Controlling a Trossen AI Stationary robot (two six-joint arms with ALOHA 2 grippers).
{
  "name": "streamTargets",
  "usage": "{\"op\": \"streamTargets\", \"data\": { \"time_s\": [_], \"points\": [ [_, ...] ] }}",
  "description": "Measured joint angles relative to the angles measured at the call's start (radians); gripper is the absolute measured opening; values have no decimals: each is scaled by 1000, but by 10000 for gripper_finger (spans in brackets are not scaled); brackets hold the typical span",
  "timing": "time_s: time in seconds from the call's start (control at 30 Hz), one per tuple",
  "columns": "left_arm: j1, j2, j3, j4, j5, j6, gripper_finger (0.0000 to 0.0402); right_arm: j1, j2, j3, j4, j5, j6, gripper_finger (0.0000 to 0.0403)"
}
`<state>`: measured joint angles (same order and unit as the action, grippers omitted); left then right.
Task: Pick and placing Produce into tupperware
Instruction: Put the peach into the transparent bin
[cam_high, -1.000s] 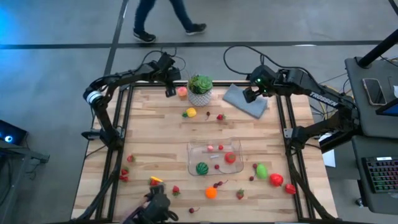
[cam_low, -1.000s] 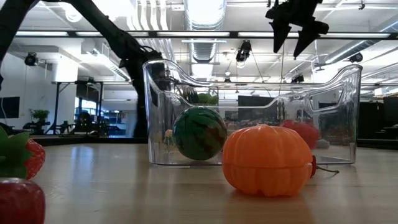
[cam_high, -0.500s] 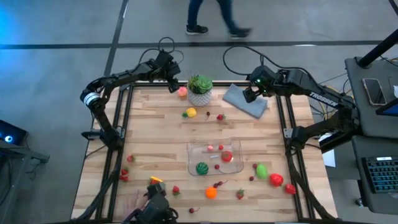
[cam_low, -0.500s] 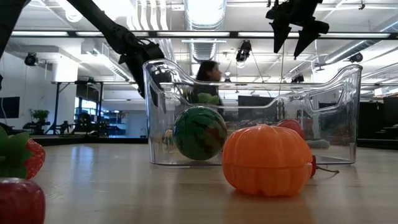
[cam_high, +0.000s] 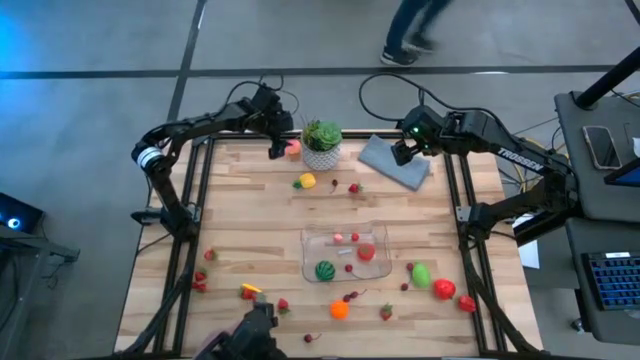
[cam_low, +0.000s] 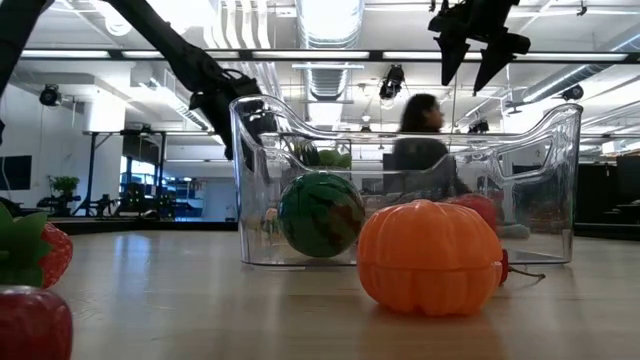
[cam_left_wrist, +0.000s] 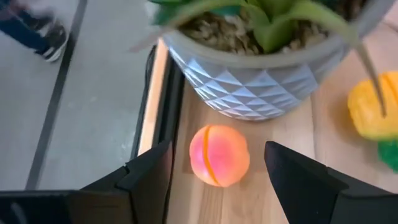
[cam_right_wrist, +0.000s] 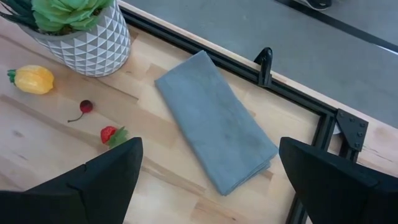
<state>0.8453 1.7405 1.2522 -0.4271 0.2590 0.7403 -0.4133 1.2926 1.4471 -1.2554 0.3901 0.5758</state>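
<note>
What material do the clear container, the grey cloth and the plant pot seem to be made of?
Container: probably hard clear plastic, glossy; the melon shows through its wall and light glints on the rim.
Grey cloth: soft woven fabric, matte; folded flat, with limp edges.
Plant pot: white, faceted diamond relief, smooth; ceramic or moulded plastic, cannot tell which.

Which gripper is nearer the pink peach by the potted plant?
Left. The left gripper is still short of and above the pink peach, part-open fingers pointing toward it. The right gripper hovers over the grey cloth, beyond the potted plant.
</note>
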Motion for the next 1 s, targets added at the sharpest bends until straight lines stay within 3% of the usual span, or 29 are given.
{"op": "streamTargets", "data": {
  "time_s": [0.37, 1.0],
  "points": [
    [4, 113, 13, 0, 13, 29, 242, 0, 0, 0, -28, -4, 27, 370],
    [4, 170, 11, 62, -6, 26, 242, 0, 0, 0, -29, -5, 53, 370]
  ]
}}
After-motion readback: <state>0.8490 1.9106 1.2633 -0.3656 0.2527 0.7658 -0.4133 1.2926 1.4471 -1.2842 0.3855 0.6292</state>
